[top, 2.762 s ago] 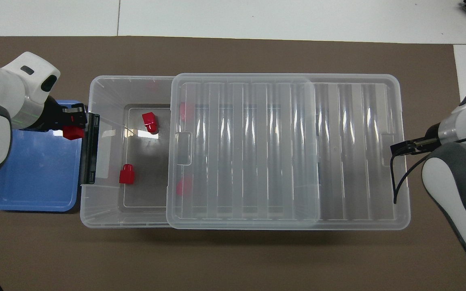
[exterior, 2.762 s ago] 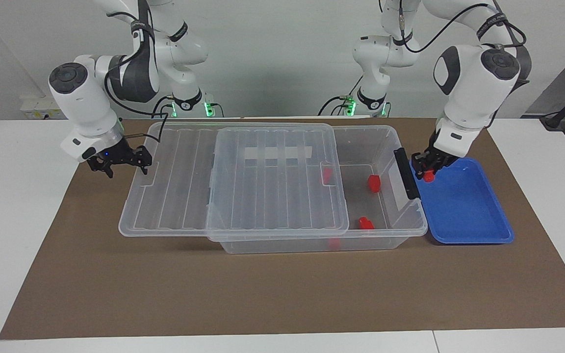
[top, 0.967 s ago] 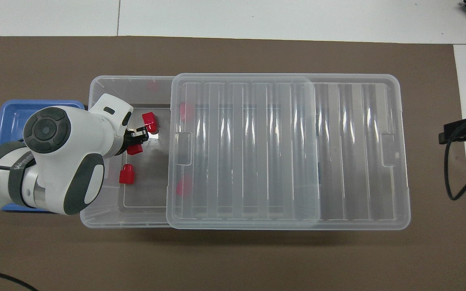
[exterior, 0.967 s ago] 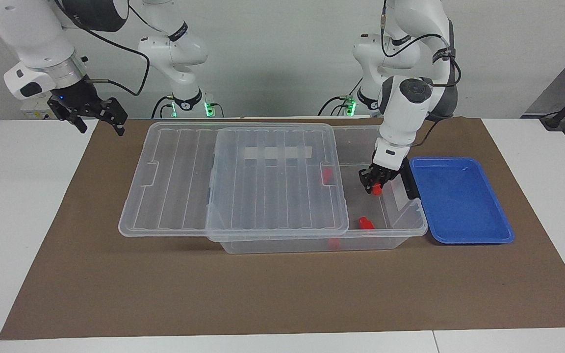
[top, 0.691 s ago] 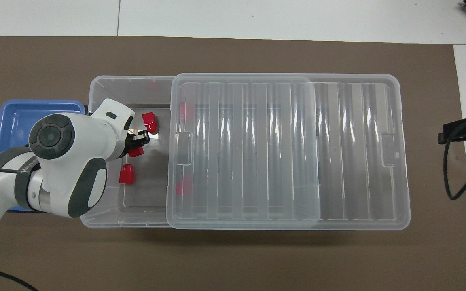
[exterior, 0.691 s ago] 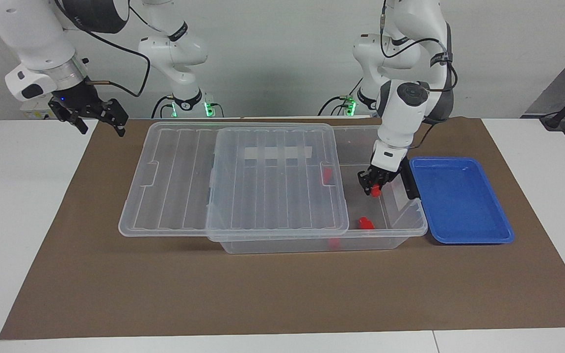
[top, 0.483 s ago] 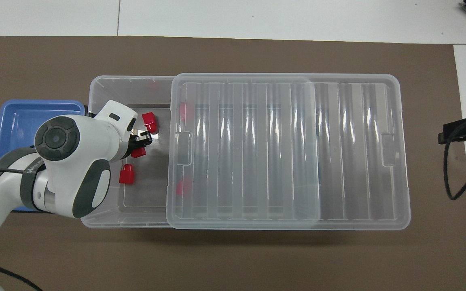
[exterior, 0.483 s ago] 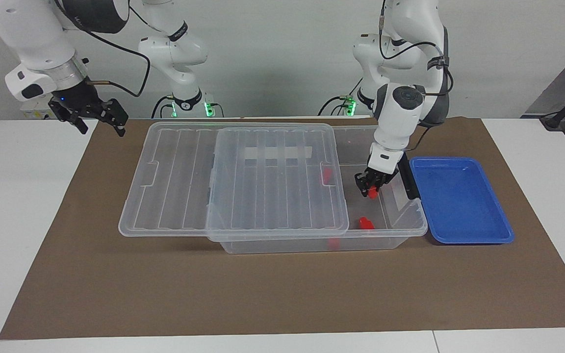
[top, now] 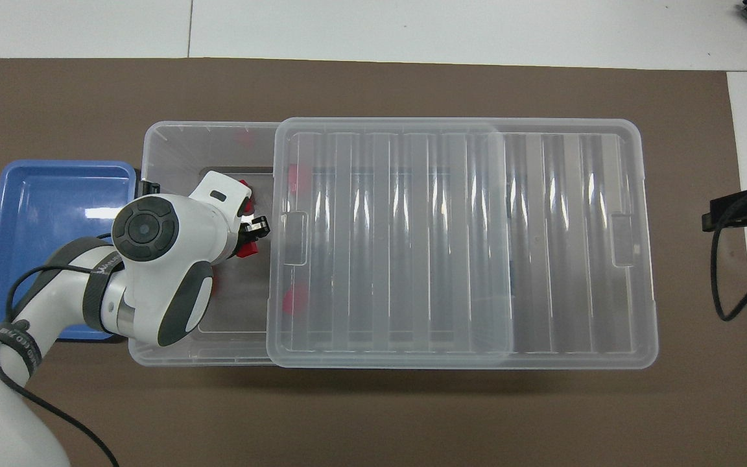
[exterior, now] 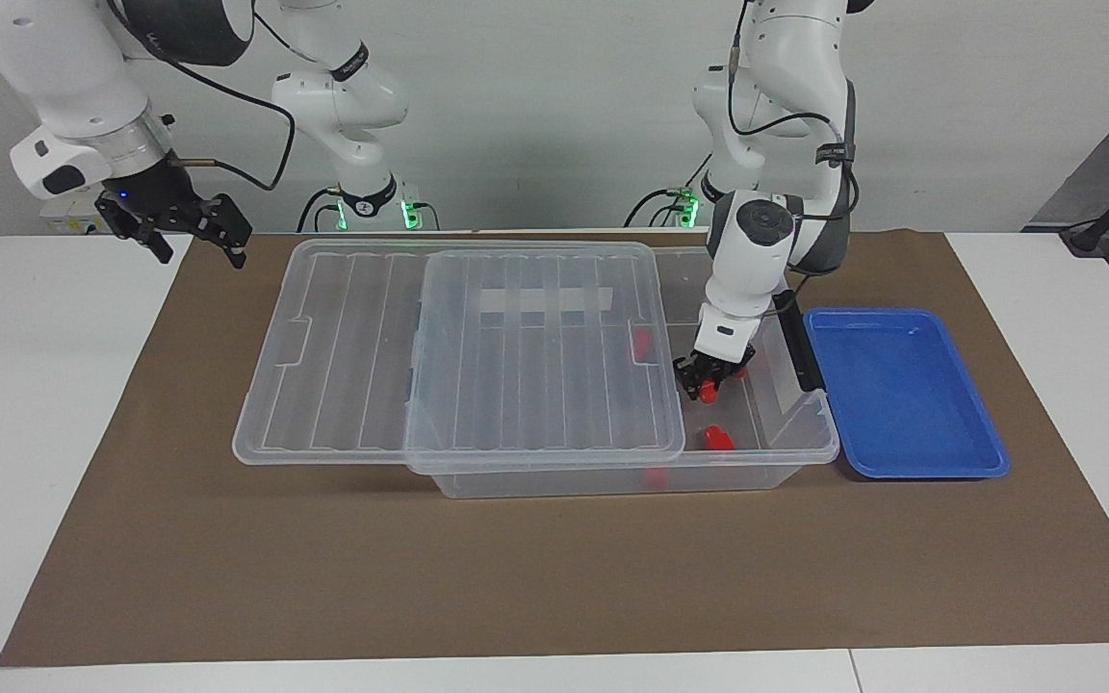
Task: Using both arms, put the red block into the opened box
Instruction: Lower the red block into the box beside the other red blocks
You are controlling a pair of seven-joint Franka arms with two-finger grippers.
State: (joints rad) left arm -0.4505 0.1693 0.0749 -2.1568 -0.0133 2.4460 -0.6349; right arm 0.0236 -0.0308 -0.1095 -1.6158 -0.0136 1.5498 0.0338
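Here the left end effector (exterior: 707, 385), clamped on the small bright red plastic block (exterior: 709, 390), hangs inside the large clear plastic box (exterior: 810, 448) — its ribbed transparent lid (exterior: 477, 356) slid aside for access — while the right end effector (exterior: 191, 226) waits spread wide, empty, over the desk's (exterior: 516, 577) edge.

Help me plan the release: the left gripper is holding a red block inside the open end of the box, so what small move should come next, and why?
Probably lower slightly and open. The left gripper is shut on the red block over the box floor, beside the slid-back lid. The right gripper waits, open.
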